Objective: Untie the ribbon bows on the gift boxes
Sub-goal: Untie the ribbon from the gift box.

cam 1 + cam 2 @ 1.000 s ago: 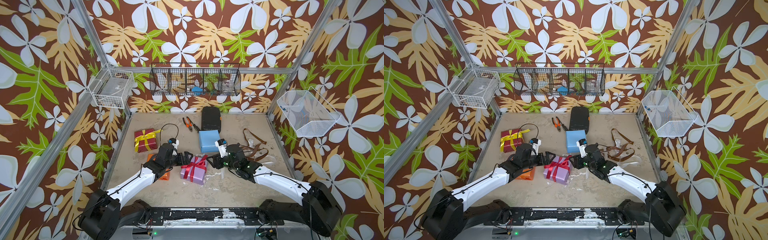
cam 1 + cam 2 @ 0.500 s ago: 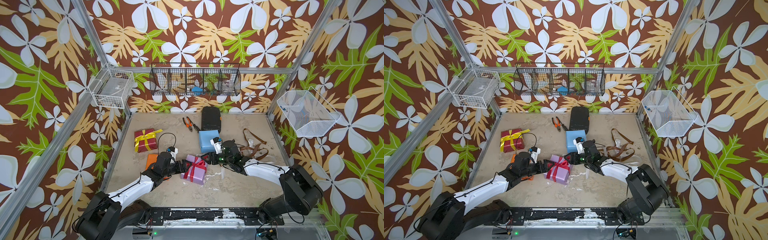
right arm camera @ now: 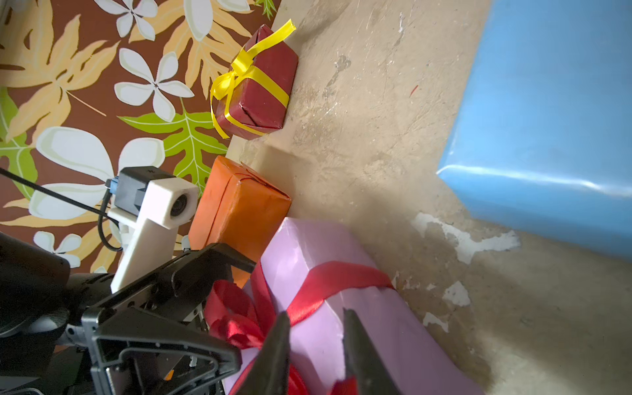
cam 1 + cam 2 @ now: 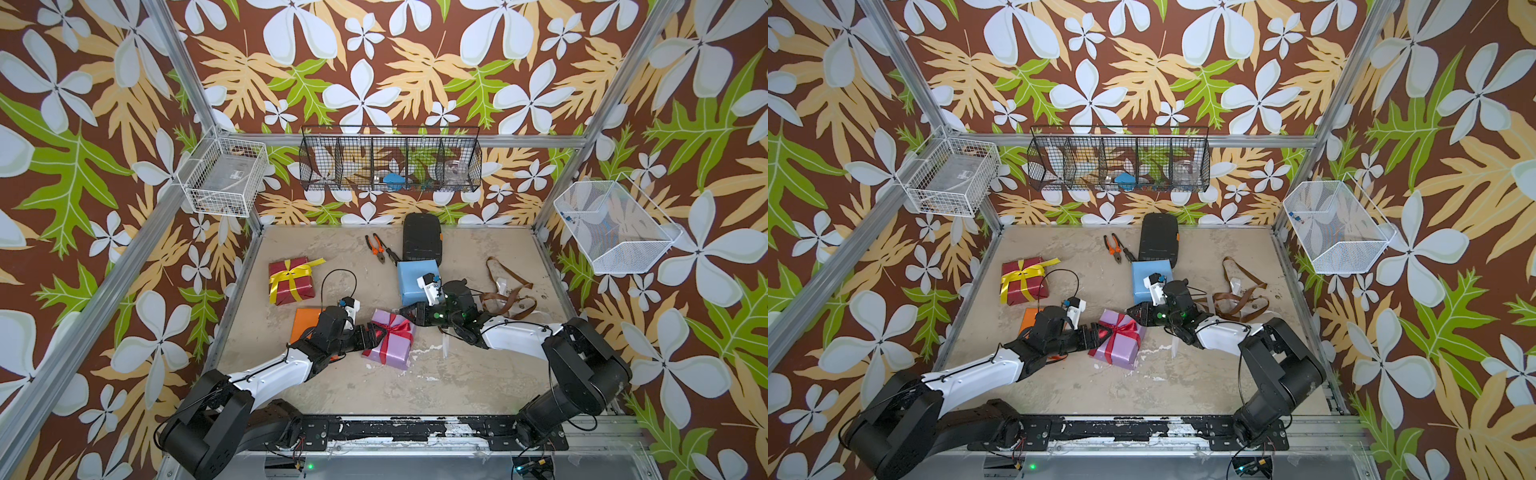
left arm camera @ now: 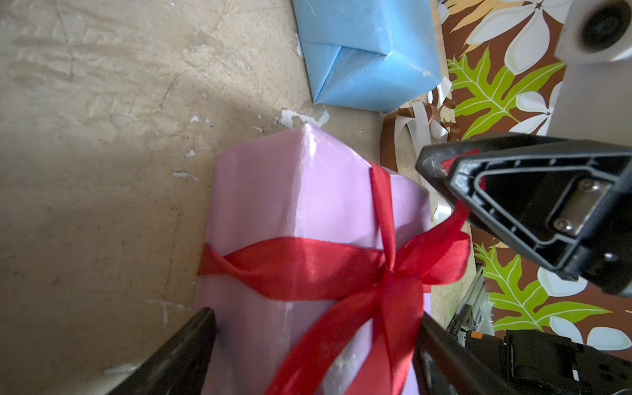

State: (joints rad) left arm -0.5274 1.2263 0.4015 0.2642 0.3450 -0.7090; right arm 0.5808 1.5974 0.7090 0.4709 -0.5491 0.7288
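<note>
A lilac gift box (image 4: 392,349) with a red ribbon bow (image 4: 392,328) lies mid-table. My left gripper (image 4: 376,330) straddles its left corner, one finger pressed against each side in the left wrist view (image 5: 314,314). My right gripper (image 4: 405,311) reaches in from the right, and its tips (image 5: 434,164) are closing on a tail of the red ribbon (image 5: 458,212). A dark red box with a tied yellow bow (image 4: 291,282) sits at the back left. The orange box (image 4: 305,322) and the light blue box (image 4: 411,278) carry no ribbon.
Loose brown ribbon (image 4: 509,295) and a white strip (image 4: 444,345) lie on the table at the right. A black ribbed case (image 4: 422,241) and orange-handled pliers (image 4: 376,247) lie at the back. Wire baskets hang on the walls.
My right gripper moved left to the lilac box and is closing on the red ribbon tail. My left gripper narrowed slightly around the box.
</note>
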